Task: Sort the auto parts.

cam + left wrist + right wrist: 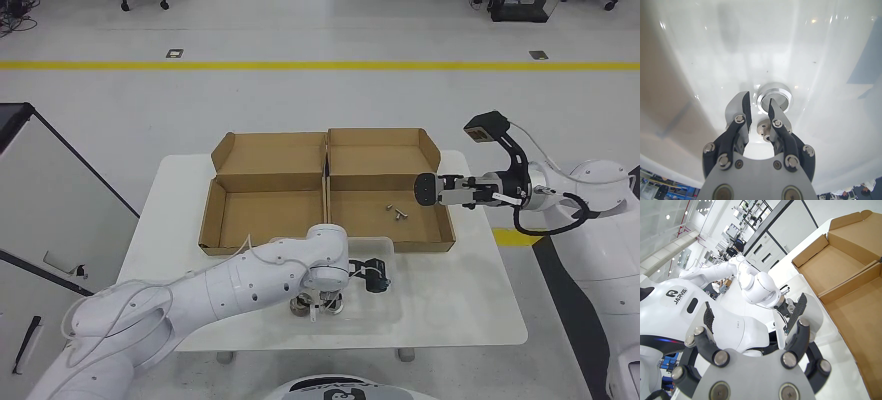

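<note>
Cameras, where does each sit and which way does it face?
Top: above the arms, looking down at table, boxes, tray; both arms show.
Left wrist: looks down into the tray at a ring; open left gripper shows.
Right wrist: faces back toward the left arm; open right gripper shows.
Shared: top and right wrist both show the boxes.

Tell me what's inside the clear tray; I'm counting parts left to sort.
A metal ring with the left claw open astride its wall, and a smaller flanged part. The arm hides part of the tray.
</note>
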You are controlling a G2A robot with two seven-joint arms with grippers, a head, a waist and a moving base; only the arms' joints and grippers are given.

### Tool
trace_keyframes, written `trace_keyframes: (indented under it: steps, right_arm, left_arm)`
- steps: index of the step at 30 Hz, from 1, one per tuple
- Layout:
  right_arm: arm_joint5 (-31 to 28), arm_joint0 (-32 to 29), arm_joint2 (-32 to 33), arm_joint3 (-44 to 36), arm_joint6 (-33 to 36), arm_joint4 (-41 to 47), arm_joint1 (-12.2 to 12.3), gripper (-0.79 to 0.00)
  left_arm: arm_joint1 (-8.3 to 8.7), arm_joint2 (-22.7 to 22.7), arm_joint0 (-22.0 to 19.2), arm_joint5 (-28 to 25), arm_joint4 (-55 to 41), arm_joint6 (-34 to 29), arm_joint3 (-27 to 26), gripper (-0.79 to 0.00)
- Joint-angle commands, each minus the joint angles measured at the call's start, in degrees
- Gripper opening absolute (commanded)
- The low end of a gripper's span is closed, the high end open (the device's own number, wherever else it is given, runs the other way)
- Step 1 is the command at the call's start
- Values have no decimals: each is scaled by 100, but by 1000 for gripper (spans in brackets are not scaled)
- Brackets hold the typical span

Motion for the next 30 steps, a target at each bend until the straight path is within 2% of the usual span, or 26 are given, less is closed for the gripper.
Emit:
trace_keyframes:
  steps: [1, 19, 20, 24, 30]
  right_arm:
    - [0, 0, 0, 0, 0, 0, 0, 0]
    - [0, 0, 0, 0, 0, 0, 0, 0]
    - [0, 0, 0, 0, 0, 0, 0, 0]
    - [0, 0, 0, 0, 0, 0, 0, 0]
    - [0, 0, 0, 0, 0, 0, 0, 0]
  left_arm:
    - [-1, 0, 0, 5, -2, -5, 7, -517]
    - [-34, 0, 57, -1, 96, 1, 116, -551]
    - [-39, 0, 60, -8, 100, 8, 123, -570]
    - [-63, 0, 73, -26, 122, 26, 155, -785]
    - [-113, 0, 109, -25, 169, 25, 227, -785]
